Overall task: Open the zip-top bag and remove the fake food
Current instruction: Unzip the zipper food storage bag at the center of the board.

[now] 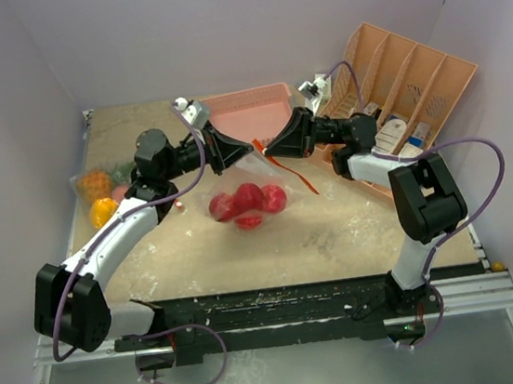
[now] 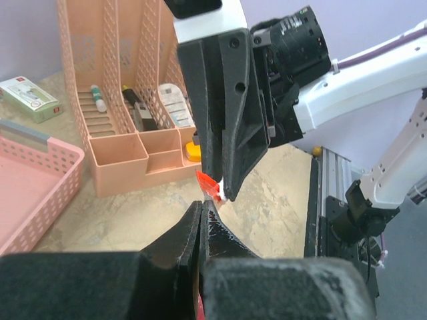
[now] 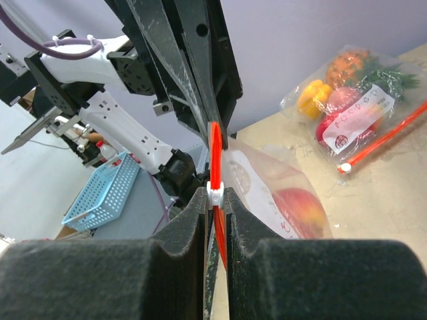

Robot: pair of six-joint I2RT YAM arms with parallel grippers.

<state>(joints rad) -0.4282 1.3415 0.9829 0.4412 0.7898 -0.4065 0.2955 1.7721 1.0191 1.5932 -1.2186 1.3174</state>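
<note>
The clear, crinkled zip-top bag point(image 1: 241, 180) is held up over the middle of the table point(image 1: 336, 229) by its top edge, on which the left gripper point(image 1: 249, 146) is clenched flat; the right gripper point(image 1: 272, 148) is pinched on the small white slider point(image 3: 213, 194) of the orange-red zip strip point(image 3: 215, 150). Glossy, round red fake food point(image 1: 248, 200) is seen sagging inside it; a pineapple point(image 1: 95, 184) and yellow pepper point(image 1: 103, 211) are kept in a second bag point(image 1: 82, 181) at left.
</note>
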